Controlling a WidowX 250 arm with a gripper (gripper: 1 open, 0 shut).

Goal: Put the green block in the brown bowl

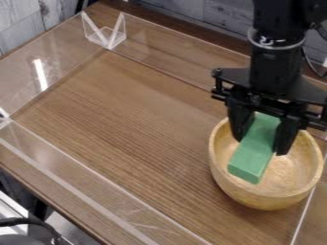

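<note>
— Gripper (263, 137) first: how is it set?

— It is pointed straight down over the brown bowl (296, 191), and its two black fingers (239, 130) are seen on either side of the green block's (255, 153) upper end. The block appears to be pinched between them, though the contact itself is partly hidden by the gripper body.

— And where is the block found?

— It is held tilted, its upper end between the fingers and its lower end down inside the bowl, near the bowl's left inner wall. Whether that lower end is touching the bowl's floor cannot be told.

— Where is the bowl placed?

— It is set on the wooden tabletop (128, 115), toward the right near corner of the view, just inside a clear plastic wall (76, 206) by which the working area is bordered. A small clear plastic bracket (103, 31) is seen at the far left, well apart from the bowl.
</note>
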